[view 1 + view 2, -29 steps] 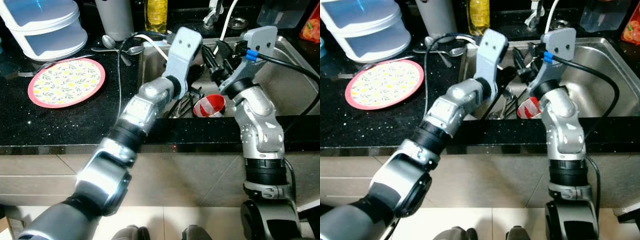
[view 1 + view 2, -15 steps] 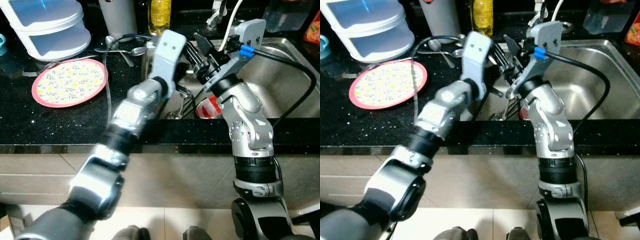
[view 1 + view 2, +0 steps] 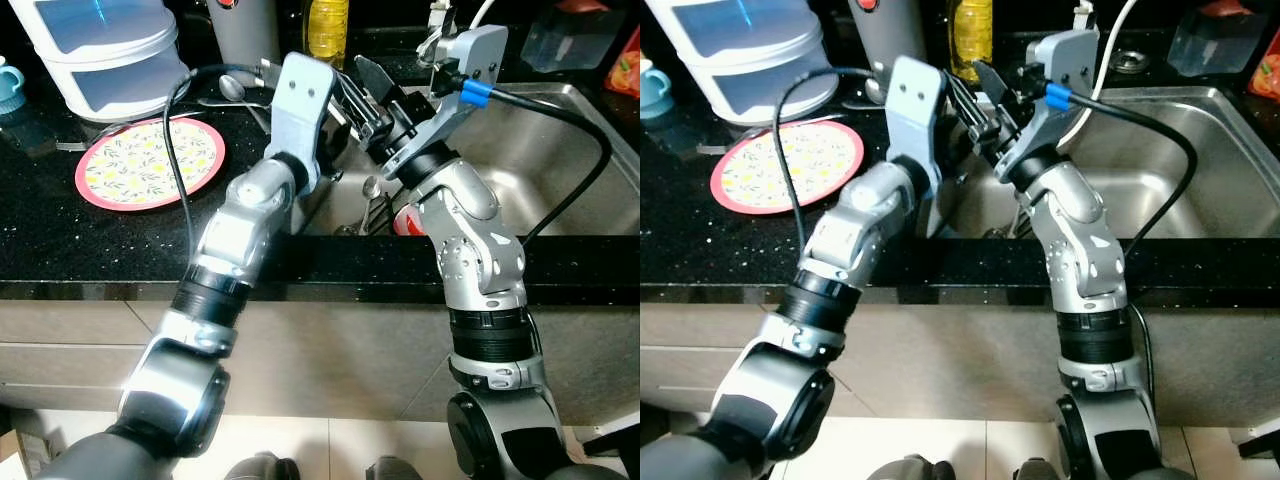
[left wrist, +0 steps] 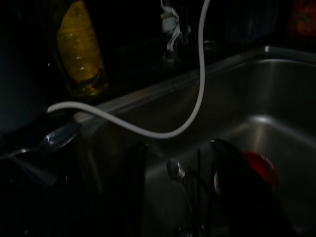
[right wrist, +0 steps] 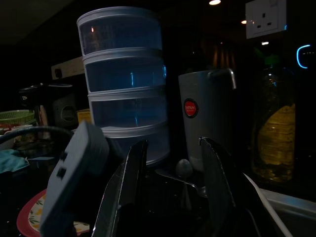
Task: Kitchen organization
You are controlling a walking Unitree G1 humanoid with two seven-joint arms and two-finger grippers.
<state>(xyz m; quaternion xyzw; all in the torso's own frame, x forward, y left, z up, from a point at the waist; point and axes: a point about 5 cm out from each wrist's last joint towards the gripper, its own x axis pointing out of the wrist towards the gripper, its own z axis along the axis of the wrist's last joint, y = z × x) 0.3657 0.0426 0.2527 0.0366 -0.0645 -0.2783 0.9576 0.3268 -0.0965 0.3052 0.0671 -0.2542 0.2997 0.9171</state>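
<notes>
Both arms raised over the sink's (image 3: 560, 150) left edge. Right gripper (image 5: 173, 197) fingers spread apart, empty, aimed left toward the stacked containers (image 5: 123, 79). Left gripper (image 3: 345, 95) fingers: cannot tell. Red-and-white cup (image 3: 405, 222) and utensils (image 3: 372, 205) down in the sink's near-left corner, below the fingers. Floral plate (image 3: 150, 162) left on the surface.

A plate (image 3: 150, 162) lies on the countertop (image 3: 60, 250) at nine o'clock of the sink (image 3: 560, 180). At the plate's twelve o'clock stands a stack of containers (image 3: 100, 50), with a jug (image 3: 245, 30) and an oil bottle (image 3: 328, 28) at its three o'clock. Spoons (image 3: 232, 92) lie between plate and sink. A cup (image 3: 405, 222) and utensils (image 3: 372, 205) lie in the sink.
</notes>
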